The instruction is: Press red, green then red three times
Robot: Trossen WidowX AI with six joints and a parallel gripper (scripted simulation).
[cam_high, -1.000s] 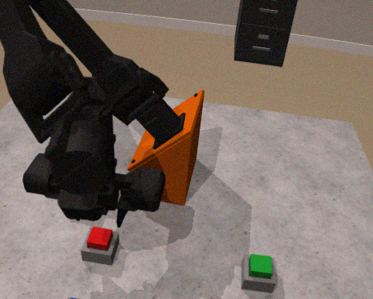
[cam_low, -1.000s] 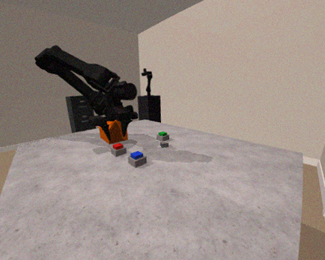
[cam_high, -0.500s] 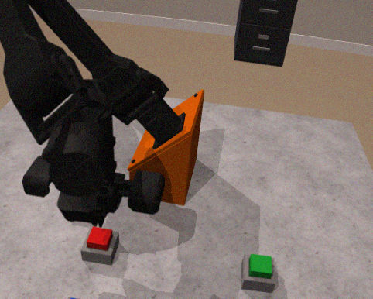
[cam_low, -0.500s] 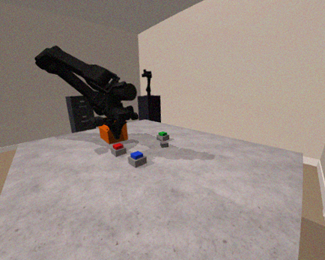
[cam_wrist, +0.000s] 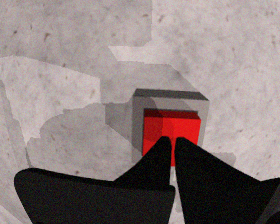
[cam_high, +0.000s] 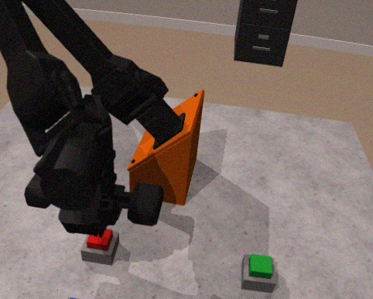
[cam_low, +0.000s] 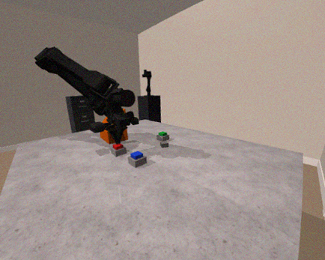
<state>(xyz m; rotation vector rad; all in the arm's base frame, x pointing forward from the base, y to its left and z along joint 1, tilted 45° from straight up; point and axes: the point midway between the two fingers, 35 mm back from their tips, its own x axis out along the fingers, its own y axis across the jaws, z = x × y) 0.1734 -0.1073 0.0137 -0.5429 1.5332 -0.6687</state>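
Note:
The red button [cam_high: 101, 241] [cam_low: 117, 146] [cam_wrist: 173, 125] sits in a grey housing at the table's front left. My gripper [cam_high: 99, 232] [cam_low: 115, 141] [cam_wrist: 171, 143] is shut and empty. It points down with its fingertips right over the middle of the red cap. They are at or just above the cap, and I cannot tell whether they touch it. The green button [cam_high: 260, 266] [cam_low: 163, 134] stands in its own grey housing well to the right, apart from the gripper.
A blue button [cam_low: 136, 155] stands near the red one. A small grey block [cam_low: 164, 144] lies by the green button. The arm's orange base [cam_high: 170, 163] rises behind the buttons. A dark filing cabinet [cam_high: 265, 31] stands beyond the table.

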